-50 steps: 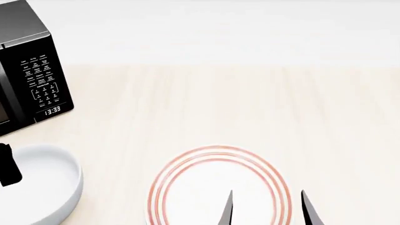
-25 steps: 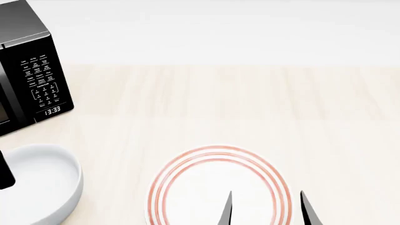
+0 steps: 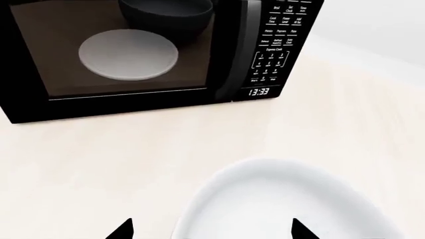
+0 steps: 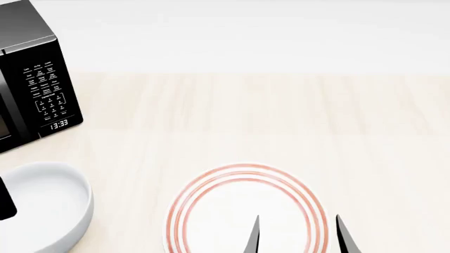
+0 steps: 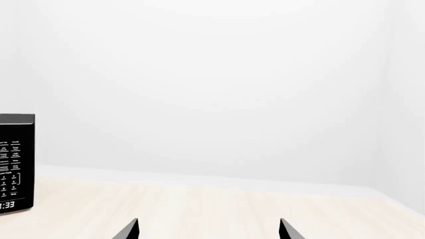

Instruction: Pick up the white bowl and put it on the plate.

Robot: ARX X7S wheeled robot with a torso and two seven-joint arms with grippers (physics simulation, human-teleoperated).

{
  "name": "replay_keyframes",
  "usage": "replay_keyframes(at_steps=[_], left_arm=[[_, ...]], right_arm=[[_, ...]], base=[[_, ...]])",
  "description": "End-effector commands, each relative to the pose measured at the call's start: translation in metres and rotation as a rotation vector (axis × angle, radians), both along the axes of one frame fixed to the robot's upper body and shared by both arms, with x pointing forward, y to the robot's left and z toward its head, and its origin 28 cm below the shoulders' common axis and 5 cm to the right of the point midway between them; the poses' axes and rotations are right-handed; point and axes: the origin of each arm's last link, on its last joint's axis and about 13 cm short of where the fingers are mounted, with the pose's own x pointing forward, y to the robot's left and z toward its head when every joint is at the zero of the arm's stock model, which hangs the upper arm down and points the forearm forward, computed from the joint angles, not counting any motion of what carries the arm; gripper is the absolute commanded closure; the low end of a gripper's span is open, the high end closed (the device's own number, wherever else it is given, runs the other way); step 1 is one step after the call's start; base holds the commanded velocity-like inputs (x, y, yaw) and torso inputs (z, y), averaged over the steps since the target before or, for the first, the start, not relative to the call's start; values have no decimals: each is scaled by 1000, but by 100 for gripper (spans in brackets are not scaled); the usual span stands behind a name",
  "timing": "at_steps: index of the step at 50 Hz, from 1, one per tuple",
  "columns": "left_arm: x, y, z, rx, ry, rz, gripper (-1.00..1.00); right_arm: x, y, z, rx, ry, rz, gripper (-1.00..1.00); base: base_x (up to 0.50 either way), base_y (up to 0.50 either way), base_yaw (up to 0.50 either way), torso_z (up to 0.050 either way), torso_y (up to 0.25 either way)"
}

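The left claw (image 3: 209, 230) has lowered, spread open astride the white bowl's (image 3: 279, 199) rim.

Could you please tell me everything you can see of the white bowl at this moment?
The white bowl is plain, deep and round, with a glossy, ceramic-looking surface and smooth curved sides. It sits upright and empty on the pale wooden counter, in front of the black microwave and apart from the red-ringed plate. The left tool is open, its fingertips either side of the near rim; contact cannot be judged.
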Motion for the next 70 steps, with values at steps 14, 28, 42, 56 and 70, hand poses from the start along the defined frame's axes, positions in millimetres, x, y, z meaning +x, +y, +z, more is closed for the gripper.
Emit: replay_keyframes(at_steps=[14,28,42,56,70], left_arm=[[-1,-1,-15,0,39,-1,-100],[1,7,-21,1,47,26,-100],[-3,6,-22,6,55,40,-100],[2,7,-27,0,61,43,-100],[9,9,-35,-6,67,40,-100]], right_arm=[[0,0,-1,-3,3,3,-100],[0,0,-1,-4,2,3,-100],[0,1,-1,-4,3,3,-100],[0,1,-2,-6,4,7,-100],[0,1,-2,-8,5,8,-100]], base=[[0,0,0,0,0],[0,0,0,0,0],[0,0,0,0,0],[0,0,0,0,0],[0,0,0,0,0]])
